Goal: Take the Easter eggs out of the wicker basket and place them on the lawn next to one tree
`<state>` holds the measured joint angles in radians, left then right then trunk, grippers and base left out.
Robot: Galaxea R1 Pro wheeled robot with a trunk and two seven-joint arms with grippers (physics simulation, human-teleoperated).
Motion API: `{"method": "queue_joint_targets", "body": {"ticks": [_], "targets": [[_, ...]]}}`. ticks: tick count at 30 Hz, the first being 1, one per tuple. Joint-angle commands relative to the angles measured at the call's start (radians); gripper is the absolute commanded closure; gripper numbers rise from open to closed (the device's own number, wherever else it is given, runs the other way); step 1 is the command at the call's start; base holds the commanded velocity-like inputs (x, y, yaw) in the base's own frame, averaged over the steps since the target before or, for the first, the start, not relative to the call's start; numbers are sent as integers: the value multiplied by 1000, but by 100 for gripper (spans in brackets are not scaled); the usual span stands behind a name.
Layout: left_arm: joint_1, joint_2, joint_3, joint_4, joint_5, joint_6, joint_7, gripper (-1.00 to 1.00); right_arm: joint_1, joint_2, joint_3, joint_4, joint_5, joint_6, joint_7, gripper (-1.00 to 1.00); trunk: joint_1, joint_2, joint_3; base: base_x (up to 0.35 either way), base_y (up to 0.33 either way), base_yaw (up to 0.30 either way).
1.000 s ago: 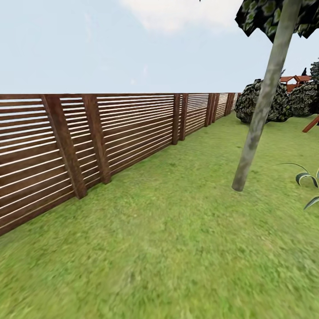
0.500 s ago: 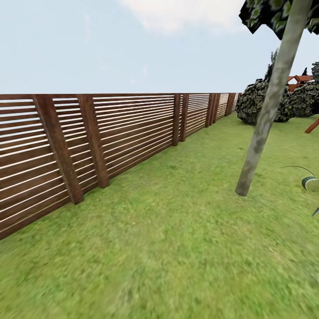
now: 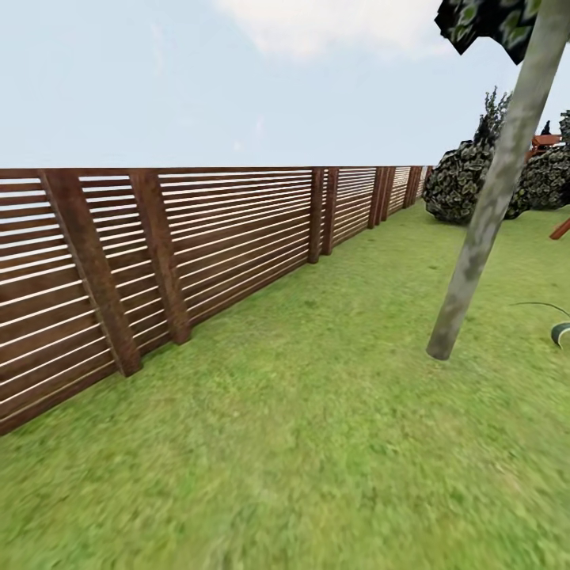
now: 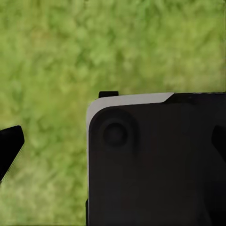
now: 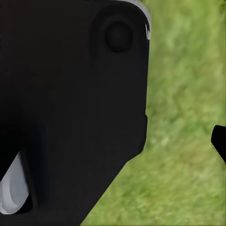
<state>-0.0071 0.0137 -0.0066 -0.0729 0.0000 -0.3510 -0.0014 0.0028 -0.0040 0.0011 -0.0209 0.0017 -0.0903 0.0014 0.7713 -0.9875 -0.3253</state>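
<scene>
The Easter eggs and the wicker basket are out of view. The lawn [image 3: 301, 443] of mottled green grass spreads across the garden in the head view. A tree [image 3: 484, 237] with a pale grey, leaning trunk rises from the grass at the right, its dark speckled leaves at the top edge. In the left wrist view my left gripper [image 4: 113, 146] hangs open over grass, its dark fingertips [image 4: 9, 146] far apart with nothing between them. My right gripper [image 5: 113, 141] also hangs over grass, one fingertip [image 5: 219, 141] showing far out at the frame's edge.
A brown slatted wooden fence [image 3: 158, 253] runs along the left and recedes to the far right. Dark bushes [image 3: 463, 182] stand at the far end of the lawn. A striped plant leaf [image 3: 559, 331] pokes in at the right edge. Green grass lies under both grippers.
The whole head view has shifted: the fence posts have slid left and the tree trunk right and closer, so the camera has moved. Nothing has been taken hold of.
</scene>
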Motion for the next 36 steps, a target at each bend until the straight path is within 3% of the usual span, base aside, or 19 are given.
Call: {"method": "queue_joint_targets", "body": {"ticks": [1, 36], "targets": [[-1, 0, -1, 1, 0, -3, 0, -100, 0, 0, 0, -1, 0, -2, 0, -100, 1, -1, -1, 323, 0, 0], [-1, -1, 0, 1, 0, -4, 0, -100, 0, -3, -2, -2, 1, -2, 0, -100, 1, -1, -1, 323, 0, 0]]}}
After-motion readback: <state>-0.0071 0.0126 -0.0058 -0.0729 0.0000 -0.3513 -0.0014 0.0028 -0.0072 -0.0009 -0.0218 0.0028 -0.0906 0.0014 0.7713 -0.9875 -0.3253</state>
